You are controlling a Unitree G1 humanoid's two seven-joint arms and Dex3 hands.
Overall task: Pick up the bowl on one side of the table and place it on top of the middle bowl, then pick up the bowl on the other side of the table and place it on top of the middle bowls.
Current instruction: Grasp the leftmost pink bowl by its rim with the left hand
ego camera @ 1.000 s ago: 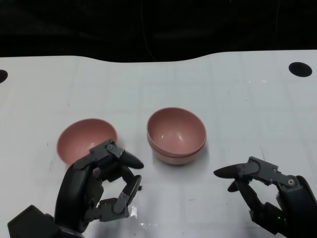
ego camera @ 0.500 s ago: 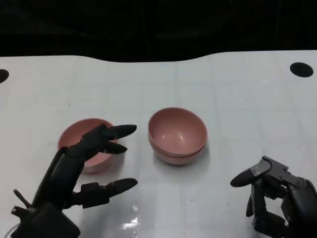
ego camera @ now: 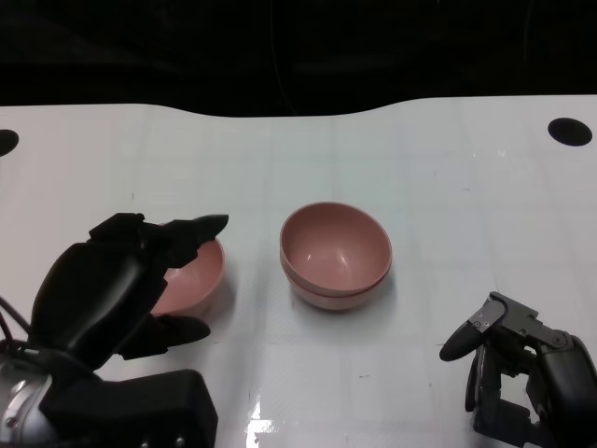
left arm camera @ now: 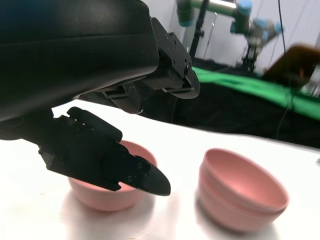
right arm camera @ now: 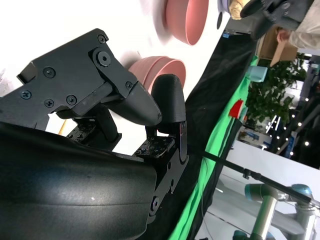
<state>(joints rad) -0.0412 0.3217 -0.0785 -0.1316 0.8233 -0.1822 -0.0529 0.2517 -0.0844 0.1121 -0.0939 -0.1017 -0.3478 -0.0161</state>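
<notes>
A pink bowl (ego camera: 193,276) sits on the left of the white table (ego camera: 448,168), partly hidden by my left hand (ego camera: 121,280). That hand hovers over its near rim with fingers spread above the bowl (left arm camera: 100,195) and the thumb (left arm camera: 125,170) in front of it, holding nothing. In the middle stand two nested pink bowls (ego camera: 336,254), also seen in the left wrist view (left arm camera: 242,197). My right hand (ego camera: 518,378) is low at the near right edge, well clear of the stack, its fingers curled in on nothing.
Round black holes mark the table's far right (ego camera: 569,131) and far left edge (ego camera: 4,142). A dark drop lies beyond the table's back edge. The right wrist view shows the stacked bowls (right arm camera: 157,67) and the left bowl (right arm camera: 187,20) beyond my curled fingers.
My left hand has moved forward and rolled over the left bowl, fingers opening around its near rim. My right hand has drawn back toward the near edge and curled its fingers in.
</notes>
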